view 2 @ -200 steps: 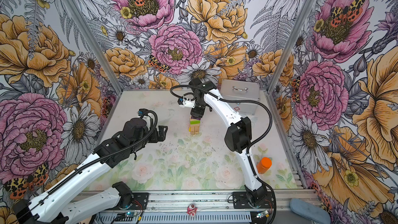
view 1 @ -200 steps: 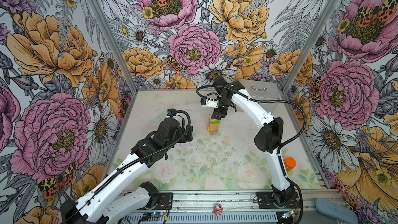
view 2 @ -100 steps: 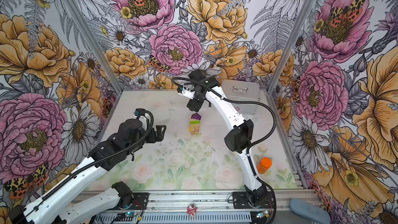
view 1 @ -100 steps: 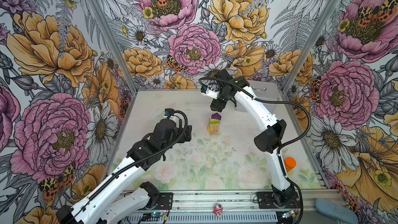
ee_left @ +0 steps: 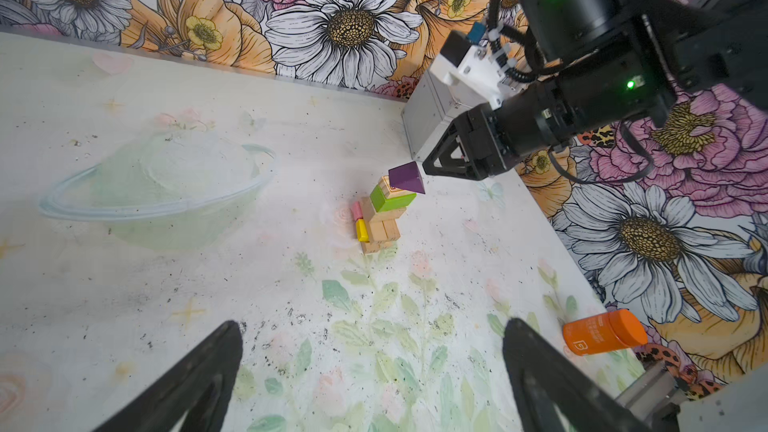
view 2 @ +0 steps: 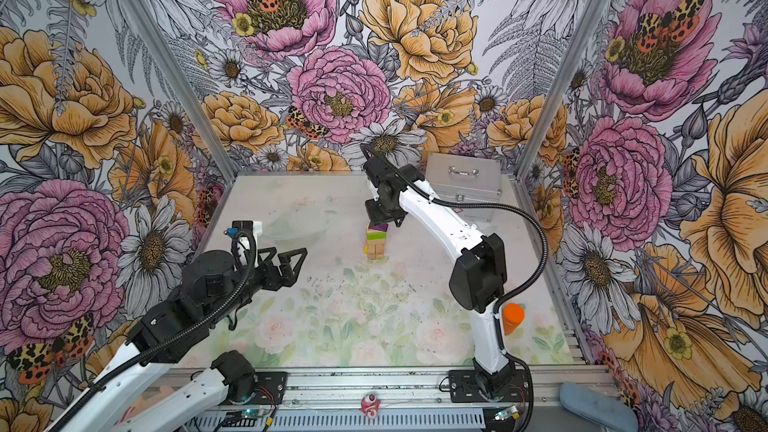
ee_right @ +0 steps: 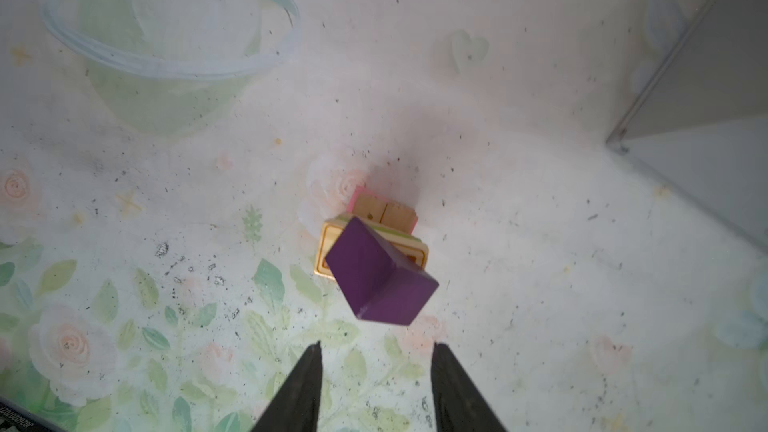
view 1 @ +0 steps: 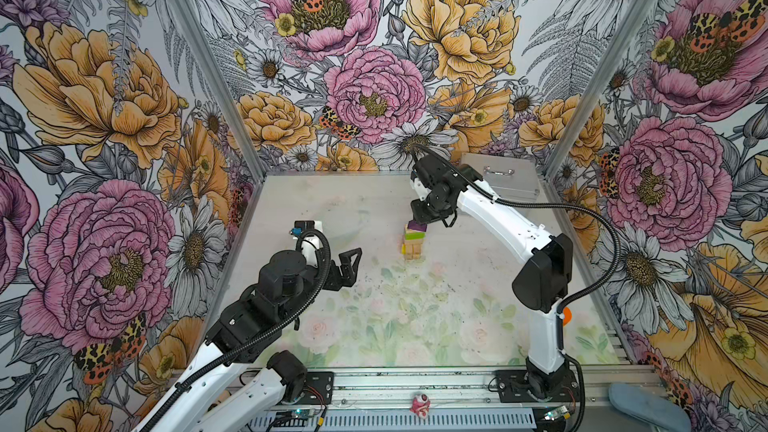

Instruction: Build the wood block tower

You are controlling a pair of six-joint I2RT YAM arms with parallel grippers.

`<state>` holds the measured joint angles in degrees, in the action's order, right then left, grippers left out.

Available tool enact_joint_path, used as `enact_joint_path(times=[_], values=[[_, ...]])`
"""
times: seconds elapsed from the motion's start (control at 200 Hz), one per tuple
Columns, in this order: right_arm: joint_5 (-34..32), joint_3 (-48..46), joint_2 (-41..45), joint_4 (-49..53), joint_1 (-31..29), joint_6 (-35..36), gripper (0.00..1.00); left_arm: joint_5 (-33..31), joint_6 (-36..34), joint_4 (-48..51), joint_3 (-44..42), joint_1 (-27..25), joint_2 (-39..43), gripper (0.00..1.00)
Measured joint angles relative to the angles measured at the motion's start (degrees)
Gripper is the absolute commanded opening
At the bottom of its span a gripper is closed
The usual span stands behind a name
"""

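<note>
The tower [view 1: 413, 239] [view 2: 377, 241] stands mid-table: tan wood blocks [ee_left: 384, 231] low, with a yellow block [ee_left: 361, 230] and a pink block [ee_left: 356, 210] at its side, and a lime-green block [ee_left: 390, 199] above. A dark purple pointed block [ee_left: 406, 177] [ee_right: 380, 280] sits topmost, skewed and overhanging one side. My right gripper [view 1: 428, 218] [ee_right: 376, 347] hovers right beside the purple block, open, with nothing between its fingers. My left gripper [view 1: 351, 259] [ee_left: 372, 326] is wide open and empty, well left of the tower.
A silver metal case [view 1: 509, 180] [view 2: 463, 184] stands at the back right corner. An orange bottle [view 2: 513, 317] [ee_left: 602, 332] is near the right wall, behind my right arm. Walls close in the table on three sides.
My right gripper let go of the purple block on the tower top, rose away toward the back, then came down close beside it with narrower jaws. My left arm drew back to the left.
</note>
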<state>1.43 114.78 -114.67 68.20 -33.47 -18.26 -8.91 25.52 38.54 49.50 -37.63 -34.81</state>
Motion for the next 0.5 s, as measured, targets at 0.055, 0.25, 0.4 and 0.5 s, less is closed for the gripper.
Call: enact_joint_path(times=[0.055, 0.25, 0.4, 0.5], values=[[-0.15, -6.12, 3.61, -2.03, 0.02, -2.43, 0.42, 0.24, 0.0, 0.39, -0.39, 0.0, 1.05, 0.99], [0.37, -16.9, 15.13, -8.44, 0.07, -7.5, 0.3, 0.87, 0.0, 0.98, -0.68, 0.0, 1.51, 0.99], [1.86, -20.98, 17.49, -13.4, 0.17, -9.97, 0.25, 0.87, 0.0, 1.09, -0.7, 0.0, 1.31, 0.99], [2.6, -24.02, 16.68, -15.13, 0.17, -10.86, 0.25, 0.87, 0.0, 1.09, -0.74, 0.0, 1.36, 0.99]])
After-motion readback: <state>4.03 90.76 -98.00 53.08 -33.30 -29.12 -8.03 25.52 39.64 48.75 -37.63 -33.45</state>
